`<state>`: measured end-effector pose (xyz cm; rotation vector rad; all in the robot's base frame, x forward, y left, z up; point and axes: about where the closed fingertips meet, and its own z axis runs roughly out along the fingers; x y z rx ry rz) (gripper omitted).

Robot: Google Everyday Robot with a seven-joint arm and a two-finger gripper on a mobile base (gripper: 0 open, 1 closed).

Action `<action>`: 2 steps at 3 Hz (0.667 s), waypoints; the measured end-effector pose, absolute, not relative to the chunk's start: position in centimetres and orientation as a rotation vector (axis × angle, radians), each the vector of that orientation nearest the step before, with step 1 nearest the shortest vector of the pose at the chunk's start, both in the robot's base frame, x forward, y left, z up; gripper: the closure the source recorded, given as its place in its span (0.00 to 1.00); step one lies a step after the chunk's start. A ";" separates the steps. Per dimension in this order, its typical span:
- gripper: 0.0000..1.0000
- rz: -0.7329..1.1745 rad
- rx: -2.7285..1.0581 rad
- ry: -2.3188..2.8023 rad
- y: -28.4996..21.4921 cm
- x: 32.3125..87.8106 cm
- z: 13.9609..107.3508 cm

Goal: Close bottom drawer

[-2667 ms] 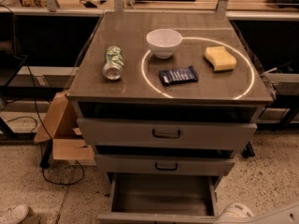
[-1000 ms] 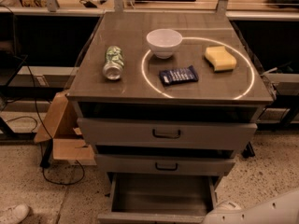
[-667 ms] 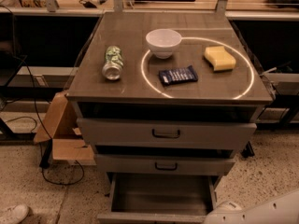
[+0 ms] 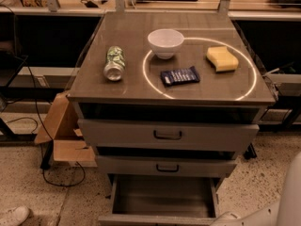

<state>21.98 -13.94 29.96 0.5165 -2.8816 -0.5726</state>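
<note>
The bottom drawer (image 4: 162,195) is pulled out at the foot of the grey cabinet, and its plain grey inside is bare. Its flat front (image 4: 157,219) runs along the lower edge of the camera view. My white arm (image 4: 282,201) comes in from the lower right. Its end, the gripper (image 4: 225,218), sits at the picture's bottom edge just off the drawer's front right corner and is mostly cut off. Whether it touches the drawer cannot be made out.
Above are the shut middle drawer (image 4: 164,166) and top drawer (image 4: 168,134), each with a dark loop handle. The cabinet top holds a can (image 4: 114,63), a white bowl (image 4: 165,42), a dark blue packet (image 4: 179,76) and a yellow sponge (image 4: 222,59). A cardboard box (image 4: 63,135) and cables lie on the floor at left.
More of my white arm has come into view from the lower right, and its end has shifted left toward the bottom drawer's front corner. The drawer has not moved.
</note>
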 end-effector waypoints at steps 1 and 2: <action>1.00 -0.682 0.384 -2.887 -12.1 22.1 27.3; 1.00 -0.803 0.263 -2.897 -10.7 23.0 25.5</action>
